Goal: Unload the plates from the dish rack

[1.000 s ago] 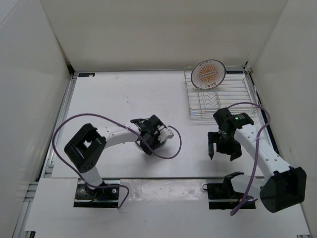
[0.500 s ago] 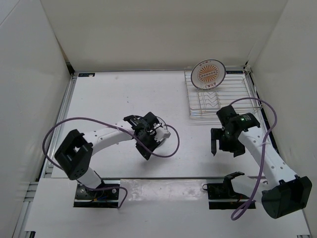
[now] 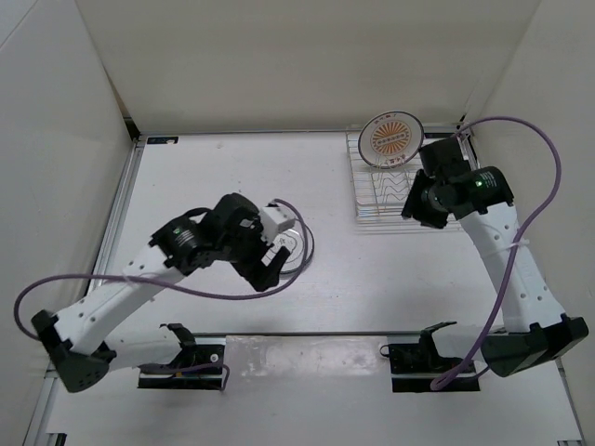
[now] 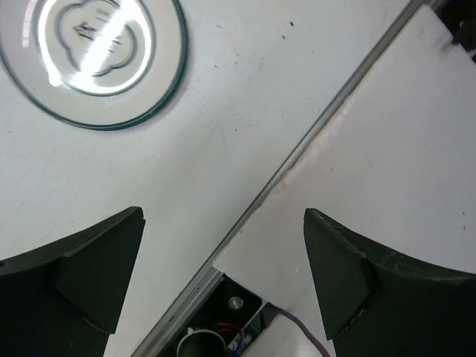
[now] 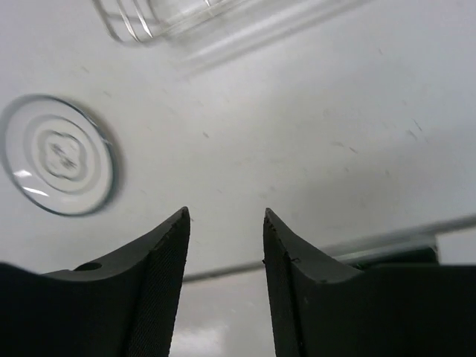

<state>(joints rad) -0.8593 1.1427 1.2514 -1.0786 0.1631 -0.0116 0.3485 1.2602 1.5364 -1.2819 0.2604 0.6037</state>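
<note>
A white plate [image 4: 93,50] with a dark scalloped outline lies flat on the table. In the top view that plate [image 3: 296,243] is half hidden under my left arm. My left gripper [image 4: 223,216] hangs above the middle of the table, open and empty, beside the plate; from above, this left gripper [image 3: 264,264] sits just left of it. The orange sunburst plate [image 3: 391,139] stands upright at the far end of the dish rack [image 3: 409,190]. My right gripper [image 3: 413,206] hovers over the rack's near edge. Nothing lies between the part-open jaws of the right gripper [image 5: 226,213], and the flat plate [image 5: 58,165] shows far to its left.
White walls close in the table on three sides. A raised white panel [image 4: 387,171] and a metal rail run along the near edge by the arm bases. A purple cable [image 3: 186,288] trails from the left arm. The rack's wire corner [image 5: 141,18] shows in the right wrist view.
My left gripper opened, let go of the plate and rose well above the table. My right arm swung up from mid-table to the rack and its jaws narrowed.
</note>
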